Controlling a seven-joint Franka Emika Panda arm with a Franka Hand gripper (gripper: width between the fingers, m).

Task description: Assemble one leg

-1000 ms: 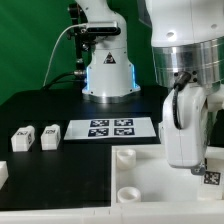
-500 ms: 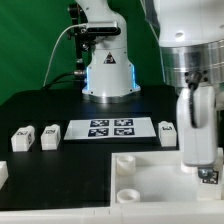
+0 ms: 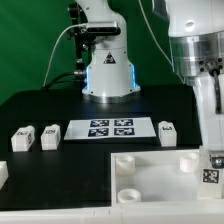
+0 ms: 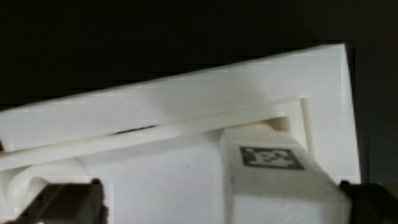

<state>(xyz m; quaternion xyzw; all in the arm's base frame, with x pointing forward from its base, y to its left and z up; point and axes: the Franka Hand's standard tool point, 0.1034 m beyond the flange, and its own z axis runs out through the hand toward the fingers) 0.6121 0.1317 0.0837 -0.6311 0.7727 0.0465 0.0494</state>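
White plastic leg is standing in the panel socket at lower right, hand spread wide around it (releasing); lifting crookedly risks toppling it.

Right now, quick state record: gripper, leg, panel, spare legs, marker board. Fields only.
gripper: open, fingers either side of the leg, apart from it
leg: standing in a corner of the panel, tag visible
panel: white, flat on table, empty round socket at another corner
spare legs: two on the exterior view's left, one beyond the panel
marker board: flat behind panel
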